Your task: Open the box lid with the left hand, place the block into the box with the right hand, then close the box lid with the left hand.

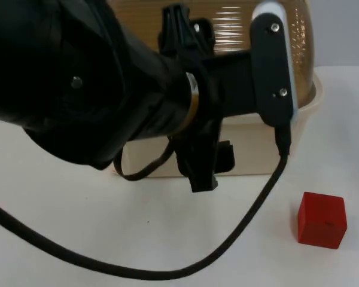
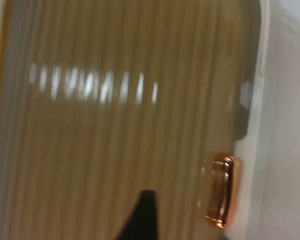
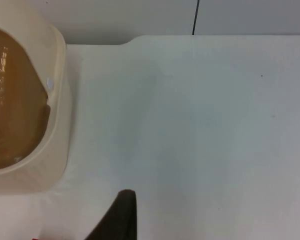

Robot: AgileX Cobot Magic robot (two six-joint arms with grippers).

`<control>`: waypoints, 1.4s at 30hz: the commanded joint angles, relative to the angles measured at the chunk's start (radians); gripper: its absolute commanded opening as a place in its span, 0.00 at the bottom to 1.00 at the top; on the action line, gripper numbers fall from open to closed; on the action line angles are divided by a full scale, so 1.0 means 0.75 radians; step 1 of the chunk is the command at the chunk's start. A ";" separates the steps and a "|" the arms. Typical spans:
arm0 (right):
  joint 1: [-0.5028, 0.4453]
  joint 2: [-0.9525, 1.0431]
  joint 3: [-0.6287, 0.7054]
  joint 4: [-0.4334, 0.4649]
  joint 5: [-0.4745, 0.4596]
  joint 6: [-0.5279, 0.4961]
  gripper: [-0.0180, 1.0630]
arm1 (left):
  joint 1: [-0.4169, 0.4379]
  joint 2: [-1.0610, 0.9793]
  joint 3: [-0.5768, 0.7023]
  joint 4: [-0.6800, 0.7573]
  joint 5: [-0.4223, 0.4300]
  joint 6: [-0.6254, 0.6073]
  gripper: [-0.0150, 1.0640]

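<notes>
The white bench point(image 1: 60, 239) runs back to a grey wall point(image 3: 130, 17) seen in the right wrist view.

The left arm point(image 1: 78, 78) takes up much of the top view, reaching from the upper left across the front of the box. A black cable point(image 1: 239, 239) hangs from it in a loop over the bench.

The box point(image 1: 251, 152) is cream, standing at the back of the bench, centre to right in the top view. Its lid point(image 1: 227, 27) is a ribbed, amber, see-through dome and sits down on the cream base. In the left wrist view the ribs of the lid point(image 2: 115, 125) run lengthwise, with the cream rim point(image 2: 285, 125) alongside and 1 shiny copper-coloured latch point(image 2: 221, 191) at the lid's edge. The right wrist view shows a corner of the box point(image 3: 40, 150) with the amber lid point(image 3: 15, 100) inside its cream rim.

The left hand point(image 1: 197, 161) is at the front wall of the box, its black fingers pointing down toward the bench; the top view shows the forward finger point(image 1: 202, 176) just off the box front. Whether its fingers are spread or pressed together cannot be told.

The right hand looks down on bare bench beside the box; 1 black fingertip point(image 3: 121, 215) shows. Its finger spacing cannot be told.

The block point(image 1: 322, 219) is a red cube lying on the bench, in front of and to the right of the box, apart from it and from both hands.
</notes>
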 commanded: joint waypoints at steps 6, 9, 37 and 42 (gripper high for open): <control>0.006 -0.007 -0.006 -0.007 -0.031 -0.012 0.99 | 0.007 0.027 -0.007 0.015 0.019 -0.072 0.15; 0.006 -0.007 -0.006 -0.007 -0.031 -0.012 0.99 | 0.007 0.030 -0.007 0.015 0.019 -0.092 0.01; 0.006 -0.007 -0.006 -0.004 -0.031 0.003 0.99 | 0.179 0.111 -0.139 0.000 -0.291 0.094 0.01; 0.006 -0.007 -0.006 -0.004 -0.031 0.003 0.99 | 0.179 0.134 -0.171 -0.128 -0.294 0.242 0.01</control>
